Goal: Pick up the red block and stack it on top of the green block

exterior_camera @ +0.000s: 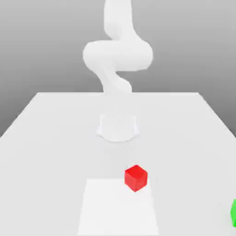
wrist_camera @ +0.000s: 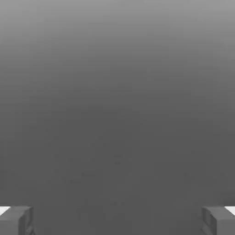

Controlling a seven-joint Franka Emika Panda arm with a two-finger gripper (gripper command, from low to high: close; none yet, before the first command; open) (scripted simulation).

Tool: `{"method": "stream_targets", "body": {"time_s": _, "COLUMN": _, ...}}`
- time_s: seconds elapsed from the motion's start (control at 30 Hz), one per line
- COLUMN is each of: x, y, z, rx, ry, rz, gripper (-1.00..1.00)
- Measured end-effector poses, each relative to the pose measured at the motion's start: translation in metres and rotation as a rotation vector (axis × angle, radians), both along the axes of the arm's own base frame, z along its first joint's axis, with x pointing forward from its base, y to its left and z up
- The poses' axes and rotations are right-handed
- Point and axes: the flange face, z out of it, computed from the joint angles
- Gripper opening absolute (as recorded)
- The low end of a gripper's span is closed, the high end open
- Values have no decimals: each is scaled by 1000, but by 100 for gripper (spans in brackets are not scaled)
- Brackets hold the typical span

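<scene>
The red block [exterior_camera: 135,177] rests on the white table, near the front and a little to the exterior view's right of centre, at the far corner of a paler square patch. At the exterior view's right edge, low down, a sliver of the green block [exterior_camera: 233,213] shows, cut off by the frame. The white arm [exterior_camera: 118,55] rises from its base at the table's middle and bends upward out of the frame. In the hand view my gripper [wrist_camera: 117,220] stands open: two grey fingertips [wrist_camera: 16,220] sit far apart with nothing between them, facing a plain grey background.
The arm's round base [exterior_camera: 118,127] stands mid-table, behind the red block. A lighter square patch [exterior_camera: 118,207] marks the table's front centre. The table [exterior_camera: 50,138] narrows toward a far edge behind the base.
</scene>
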Motion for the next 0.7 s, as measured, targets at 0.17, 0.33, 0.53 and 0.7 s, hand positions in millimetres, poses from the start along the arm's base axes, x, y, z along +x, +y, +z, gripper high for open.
{"method": "stream_targets", "body": {"time_s": 0.17, "x": 38, "y": 16, "z": -124, "rx": -71, "ry": 181, "rz": 135, "gripper": 0}}
{"method": "stream_targets", "body": {"time_s": 0.33, "x": 36, "y": 32, "z": -250, "rx": -137, "ry": 363, "rz": 285, "gripper": 0}}
{"method": "stream_targets", "body": {"time_s": 0.53, "x": -18, "y": 47, "z": -402, "rx": -212, "ry": 605, "rz": 503, "gripper": 0}}
{"method": "stream_targets", "body": {"time_s": 0.7, "x": -44, "y": 51, "z": -489, "rx": -236, "ry": 692, "rz": 587, "gripper": 0}}
